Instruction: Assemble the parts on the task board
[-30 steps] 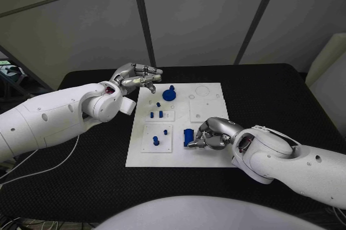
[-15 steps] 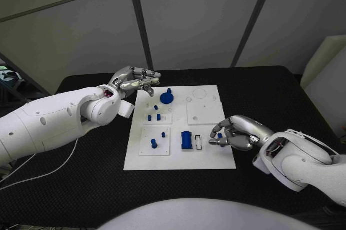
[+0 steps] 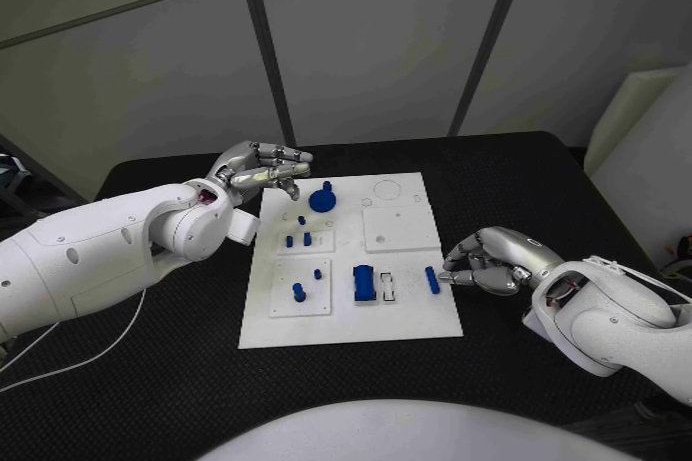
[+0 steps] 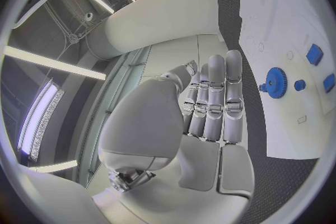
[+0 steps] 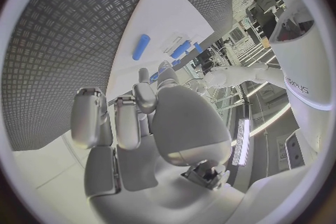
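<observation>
Board (image 3: 389,306): white, frame centre. Gear (image 3: 323,196): blue, board's upper left. Block (image 3: 364,283), peg (image 3: 431,279): lower middle, lying flat. Left hand (image 3: 263,167): upper left, fingers mostly extended, empty. Right hand (image 3: 493,262): right of peg, fingers curled, holding nothing.

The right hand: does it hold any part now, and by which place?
Nothing is held: the right hand is beside the blue pin, which lies free on the task board.
</observation>
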`<state>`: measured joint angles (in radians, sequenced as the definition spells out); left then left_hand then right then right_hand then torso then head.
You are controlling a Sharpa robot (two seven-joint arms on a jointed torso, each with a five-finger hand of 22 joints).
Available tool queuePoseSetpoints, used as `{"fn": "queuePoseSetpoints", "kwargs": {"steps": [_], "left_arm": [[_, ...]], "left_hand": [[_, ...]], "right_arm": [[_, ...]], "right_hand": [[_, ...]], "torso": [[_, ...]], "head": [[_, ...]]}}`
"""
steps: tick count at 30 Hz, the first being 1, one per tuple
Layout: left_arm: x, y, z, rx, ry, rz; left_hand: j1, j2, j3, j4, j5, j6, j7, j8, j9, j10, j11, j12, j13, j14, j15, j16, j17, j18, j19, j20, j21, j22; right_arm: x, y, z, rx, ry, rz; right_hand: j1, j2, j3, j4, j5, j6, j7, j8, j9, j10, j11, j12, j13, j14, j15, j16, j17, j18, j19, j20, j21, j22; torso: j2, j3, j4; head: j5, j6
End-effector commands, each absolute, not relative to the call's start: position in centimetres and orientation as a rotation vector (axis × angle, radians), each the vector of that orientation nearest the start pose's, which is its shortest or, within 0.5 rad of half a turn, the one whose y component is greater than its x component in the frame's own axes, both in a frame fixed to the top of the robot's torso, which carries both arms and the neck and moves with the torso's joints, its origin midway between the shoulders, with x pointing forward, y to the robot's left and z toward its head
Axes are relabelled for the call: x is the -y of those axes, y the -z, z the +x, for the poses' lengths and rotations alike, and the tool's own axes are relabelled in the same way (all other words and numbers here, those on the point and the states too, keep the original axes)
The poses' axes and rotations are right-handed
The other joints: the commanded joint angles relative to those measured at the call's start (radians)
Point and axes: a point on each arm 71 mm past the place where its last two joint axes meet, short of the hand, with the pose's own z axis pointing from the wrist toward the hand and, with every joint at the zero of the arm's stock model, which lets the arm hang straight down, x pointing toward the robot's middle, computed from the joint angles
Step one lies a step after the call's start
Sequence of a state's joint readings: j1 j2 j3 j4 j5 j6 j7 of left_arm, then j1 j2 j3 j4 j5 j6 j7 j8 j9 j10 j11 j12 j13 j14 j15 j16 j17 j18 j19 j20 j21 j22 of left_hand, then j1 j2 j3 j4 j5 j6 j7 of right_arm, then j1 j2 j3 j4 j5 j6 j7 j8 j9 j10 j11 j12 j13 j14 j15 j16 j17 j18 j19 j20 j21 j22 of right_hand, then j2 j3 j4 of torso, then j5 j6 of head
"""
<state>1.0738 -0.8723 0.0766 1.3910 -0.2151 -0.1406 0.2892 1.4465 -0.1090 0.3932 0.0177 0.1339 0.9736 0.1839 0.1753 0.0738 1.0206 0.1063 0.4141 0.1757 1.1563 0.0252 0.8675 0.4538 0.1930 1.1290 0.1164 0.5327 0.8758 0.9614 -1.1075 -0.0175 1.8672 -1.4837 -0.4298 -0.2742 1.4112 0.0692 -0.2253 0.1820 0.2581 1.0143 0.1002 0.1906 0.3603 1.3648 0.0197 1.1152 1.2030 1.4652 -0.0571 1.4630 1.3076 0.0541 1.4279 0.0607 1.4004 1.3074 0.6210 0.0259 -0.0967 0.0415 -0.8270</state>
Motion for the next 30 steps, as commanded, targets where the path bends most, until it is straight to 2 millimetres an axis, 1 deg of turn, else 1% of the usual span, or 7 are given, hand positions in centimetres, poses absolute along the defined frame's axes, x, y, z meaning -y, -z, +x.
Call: {"fn": "queuePoseSetpoints", "kwargs": {"steps": [1, 6, 9, 11, 16, 18, 30], "left_arm": [[-25.6, 21.0, 49.8, -1.554, 1.474, -1.025], [-25.5, 21.1, 49.7, -1.556, 1.476, -1.026], [-25.5, 21.2, 49.7, -1.557, 1.477, -1.026], [-25.5, 21.2, 49.7, -1.557, 1.476, -1.027], [-25.6, 21.3, 49.6, -1.558, 1.474, -1.029], [-25.6, 21.3, 49.6, -1.558, 1.474, -1.029], [-25.7, 21.3, 49.6, -1.560, 1.473, -1.030]], "left_hand": [[0.002, 0.002, 0.001, -0.001, 0.001, -0.006, 0.002, 0.007, -0.001, -0.007, 0.002, 0.004, 0.001, -0.005, 0.000, -0.003, -0.001, -0.011, 0.000, 0.001, -0.006, 0.002], [0.002, 0.002, 0.001, -0.001, 0.001, -0.006, 0.002, 0.007, -0.001, -0.007, 0.002, 0.004, 0.001, -0.005, 0.000, -0.003, -0.001, -0.011, 0.000, 0.001, -0.006, 0.002], [0.002, 0.002, 0.001, -0.001, 0.001, -0.006, 0.002, 0.007, -0.001, -0.007, 0.002, 0.004, 0.001, -0.005, 0.000, -0.003, -0.001, -0.011, 0.000, 0.001, -0.006, 0.002], [0.002, 0.002, 0.001, -0.001, 0.001, -0.006, 0.002, 0.007, -0.001, -0.007, 0.002, 0.004, 0.001, -0.005, 0.000, -0.003, -0.001, -0.011, 0.000, 0.001, -0.006, 0.002], [0.002, 0.002, 0.001, -0.001, 0.001, -0.006, 0.002, 0.007, -0.001, -0.007, 0.002, 0.004, 0.001, -0.005, 0.000, -0.003, -0.001, -0.011, 0.000, 0.001, -0.006, 0.002], [0.002, 0.002, 0.001, -0.001, 0.001, -0.006, 0.002, 0.007, -0.001, -0.007, 0.002, 0.004, 0.001, -0.005, 0.000, -0.003, -0.001, -0.011, 0.000, 0.001, -0.006, 0.002], [0.002, 0.002, 0.001, -0.002, 0.001, -0.006, 0.002, 0.007, -0.001, -0.008, 0.002, 0.005, 0.001, -0.005, 0.000, -0.003, -0.001, -0.011, 0.000, 0.001, -0.006, 0.002]], "right_arm": [[23.9, 23.7, 37.8, -1.773, -0.490, 0.056], [23.7, 24.0, 38.1, -1.782, -0.447, 0.071], [23.3, 24.6, 38.0, -1.803, -0.433, 0.075], [23.0, 25.1, 37.8, -1.821, -0.428, 0.080], [22.3, 26.0, 37.7, -1.848, -0.424, 0.083], [22.1, 26.3, 37.6, -1.857, -0.423, 0.084], [21.3, 26.6, 37.6, -1.848, -0.433, 0.101]], "right_hand": [[-0.021, -0.009, -0.004, 0.013, 0.007, 0.011, 0.002, -0.009, -0.004, -0.009, 0.000, -0.007, 0.002, 0.065, 0.009, -0.006, 0.066, 0.005, -0.004, 0.002, -0.008, 0.040], [-0.046, -0.027, -0.014, 0.036, 0.013, 0.015, 0.003, -0.020, -0.011, -0.012, 0.002, -0.017, -0.005, 0.064, 0.010, -0.010, 0.060, 0.007, -0.008, 0.003, -0.015, 0.033], [-0.068, -0.054, -0.036, 0.056, 0.073, 0.006, 0.006, -0.032, -0.016, -0.022, 0.006, -0.034, -0.015, 0.062, 0.012, -0.018, 0.050, 0.010, -0.017, 0.006, -0.027, 0.019], [-0.076, -0.061, -0.044, 0.064, 0.082, 0.004, 0.008, -0.034, -0.017, -0.025, 0.007, -0.038, -0.018, 0.061, 0.014, -0.020, 0.048, 0.011, -0.020, 0.006, -0.032, 0.014], [-0.080, -0.064, -0.049, 0.068, 0.081, 0.004, 0.008, -0.034, -0.017, -0.024, 0.007, -0.035, -0.015, 0.061, 0.014, -0.020, 0.049, 0.011, -0.020, 0.007, -0.032, 0.014], [-0.080, -0.065, -0.050, 0.069, 0.080, 0.005, 0.008, -0.034, -0.017, -0.023, 0.007, -0.034, -0.014, 0.062, 0.014, -0.019, 0.050, 0.011, -0.019, 0.007, -0.032, 0.014], [-0.081, -0.059, -0.051, 0.076, 0.077, 0.016, 0.004, -0.027, -0.014, -0.016, 0.005, -0.019, -0.002, 0.063, 0.013, -0.017, 0.054, 0.010, -0.016, 0.007, -0.030, 0.017]], "torso": [[0.001, -0.0004, -0.0007], [0.001, -0.0002, 0.0013], [0.001, 0.0003, 0.0023], [0.001, 0.0005, 0.0026], [0.003, 0.0002, 0.0013], [0.002, -0.0009, 0.0036], [0.002, -0.0010, 0.0038]], "head": [[-0.004, -0.001], [-0.011, 0.003], [-0.013, 0.003], [-0.013, 0.001], [-0.013, -0.001], [-0.014, -0.002], [-0.012, -0.005]]}}
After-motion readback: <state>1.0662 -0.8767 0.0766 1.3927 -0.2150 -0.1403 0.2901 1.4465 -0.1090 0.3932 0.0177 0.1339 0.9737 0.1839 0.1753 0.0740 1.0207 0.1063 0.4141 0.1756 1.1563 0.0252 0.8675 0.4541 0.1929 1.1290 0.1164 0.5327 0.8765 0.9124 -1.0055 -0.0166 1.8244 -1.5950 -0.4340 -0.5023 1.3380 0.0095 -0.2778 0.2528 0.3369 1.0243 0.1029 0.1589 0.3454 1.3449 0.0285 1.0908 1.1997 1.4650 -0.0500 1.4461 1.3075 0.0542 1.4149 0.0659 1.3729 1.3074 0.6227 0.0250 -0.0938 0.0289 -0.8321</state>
